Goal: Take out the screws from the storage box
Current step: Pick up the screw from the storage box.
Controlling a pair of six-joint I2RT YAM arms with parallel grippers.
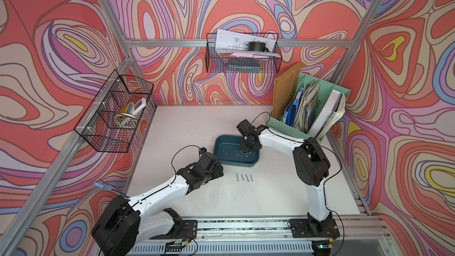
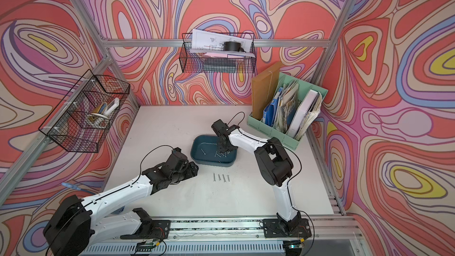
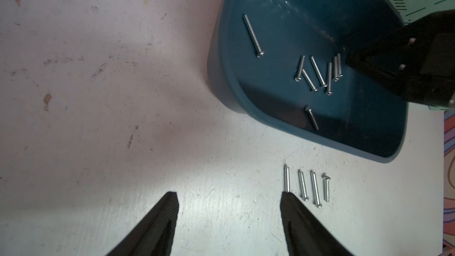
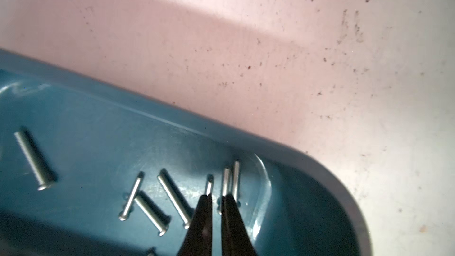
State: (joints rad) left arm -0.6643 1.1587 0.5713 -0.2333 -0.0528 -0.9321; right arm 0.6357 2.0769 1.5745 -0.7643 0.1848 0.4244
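Our right gripper stands low in the storage box. Its tips are nearly together, with only a slit between them, among the clustered screws. We cannot tell whether they pinch one. Our left gripper hangs wide apart and empty over the table. A row of four screws lies below the box in both top views, parallel, long axes running up and down the frame. We count eight more in the box, at frame centre, lying flat and mostly slanted near that line. We judge the job about a third done.
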